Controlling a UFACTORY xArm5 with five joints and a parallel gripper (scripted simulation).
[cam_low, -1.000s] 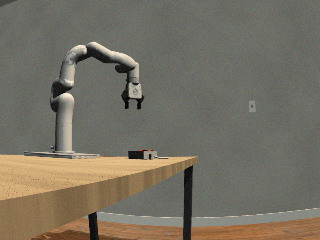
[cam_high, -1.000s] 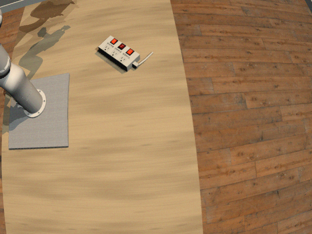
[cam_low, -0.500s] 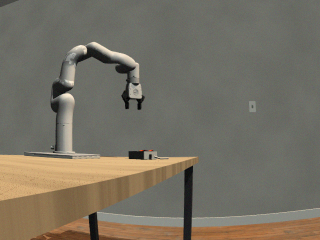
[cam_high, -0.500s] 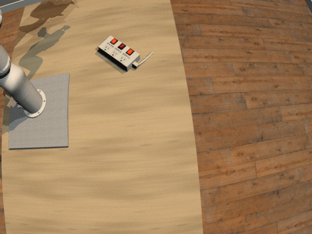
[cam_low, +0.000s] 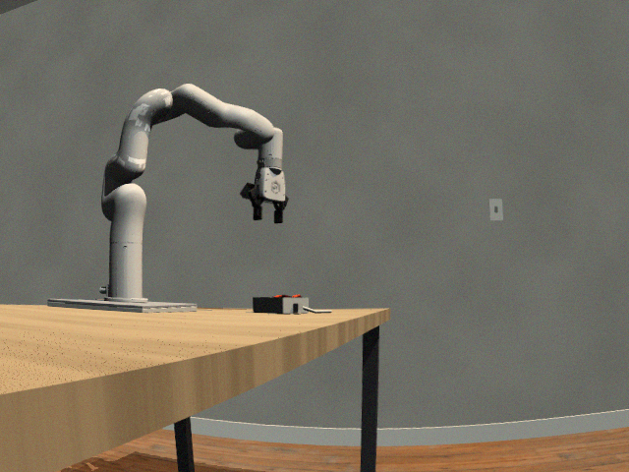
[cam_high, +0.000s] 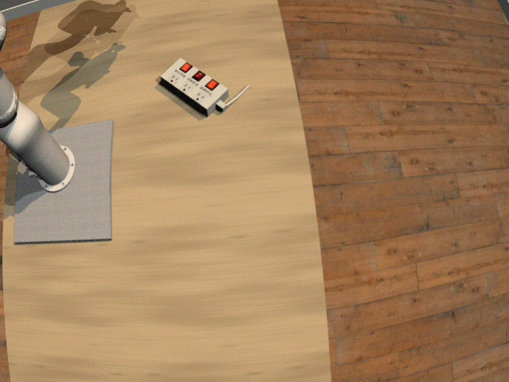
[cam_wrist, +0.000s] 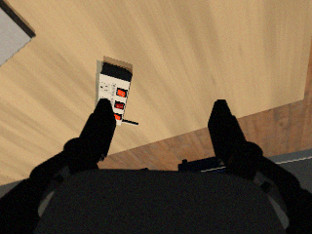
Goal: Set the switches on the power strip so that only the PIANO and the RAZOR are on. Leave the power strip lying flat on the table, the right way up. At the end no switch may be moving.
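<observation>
Only exterior: open gripper (cam_low: 267, 215) aloft

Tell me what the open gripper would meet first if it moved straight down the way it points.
Probably the white power strip, or the wooden table beside it; nothing shows between, though depth is unclear.

Plenty of air above the strip, nothing in the way

The gripper (cam_low: 267, 215) hangs high over the table (cam_low: 202, 335) with its fingers spread wide and nothing between them, so the drop to the power strip (cam_high: 194, 85) is open air. The strip lies flat, well apart from the grey base plate (cam_high: 82, 197) and the arm's column (cam_high: 36, 148). Only its short cord stub (cam_high: 237, 96) sticks out at one end, toward the table edge. Bare wood on every other side.
</observation>
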